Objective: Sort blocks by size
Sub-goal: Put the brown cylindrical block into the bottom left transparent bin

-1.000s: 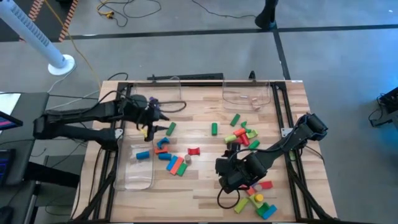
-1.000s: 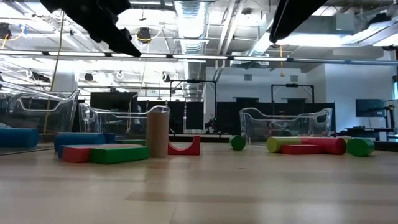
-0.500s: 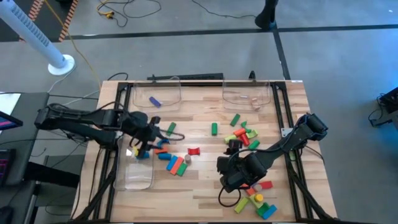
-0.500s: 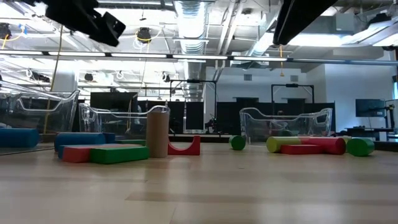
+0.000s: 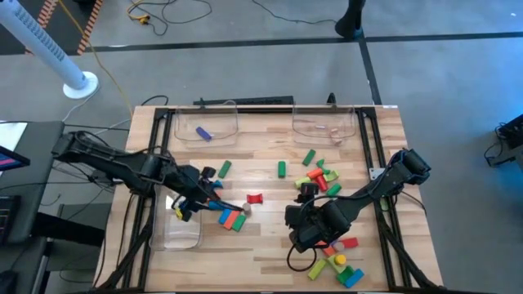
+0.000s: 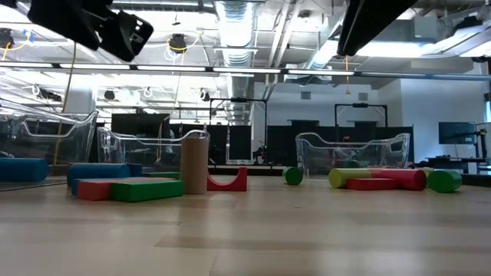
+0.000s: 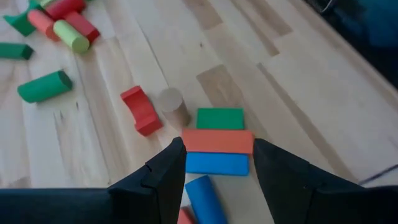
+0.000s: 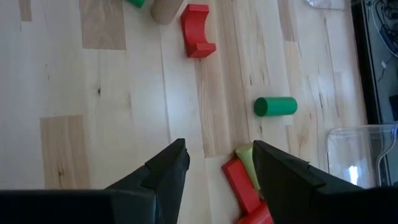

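We hold the left gripper (image 7: 216, 163), released and empty, above the flat orange wooden bar (image 7: 217, 140) a little left of the desk's centre; next we lower and clench. The right gripper (image 8: 219, 163) waits, released, a little right of the centre.

My blocks (image 5: 315, 178) lie scattered flat across the table: green, red and blue bars side by side left of centre, a red arch (image 5: 255, 198) mid-table, more piled right.
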Tool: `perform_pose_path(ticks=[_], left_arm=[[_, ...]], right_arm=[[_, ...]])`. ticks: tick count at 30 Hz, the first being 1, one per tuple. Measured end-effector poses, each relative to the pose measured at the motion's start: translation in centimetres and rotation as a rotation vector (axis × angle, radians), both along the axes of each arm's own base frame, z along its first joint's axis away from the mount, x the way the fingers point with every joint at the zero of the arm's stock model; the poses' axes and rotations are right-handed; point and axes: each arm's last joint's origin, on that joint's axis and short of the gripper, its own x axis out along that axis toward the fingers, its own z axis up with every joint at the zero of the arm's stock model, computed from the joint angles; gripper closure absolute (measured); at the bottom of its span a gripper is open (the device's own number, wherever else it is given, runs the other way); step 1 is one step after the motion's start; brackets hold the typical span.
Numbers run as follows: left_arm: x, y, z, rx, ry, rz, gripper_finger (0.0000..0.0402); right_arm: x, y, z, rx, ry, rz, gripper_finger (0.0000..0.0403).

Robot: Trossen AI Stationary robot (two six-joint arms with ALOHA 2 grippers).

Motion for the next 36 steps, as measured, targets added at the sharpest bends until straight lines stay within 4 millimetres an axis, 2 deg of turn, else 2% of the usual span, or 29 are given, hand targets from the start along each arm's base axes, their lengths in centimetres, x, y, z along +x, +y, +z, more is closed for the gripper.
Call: perform_pose_path(ticks=[10, 26, 36], left_arm=[[2.4, -0.6, -2.2, 0.030, 0.061, -0.005, 0.0221], [5.4, -1.5, -3.9, 0.012, 0.000, -0.015, 0.0221], [5.9, -1.6, -4.5, 0.011, 0.001, -0.014, 0.0221]], right_arm=[[0.0, 0.0, 0.0, 0.003, -0.003, -0.004, 0.0188], [-0.6, 1.0, 0.0, 0.023, -0.014, -0.004, 0.0188], [-1.7, 2.2, -0.1, 0.035, -0.009, -0.015, 0.0188]])
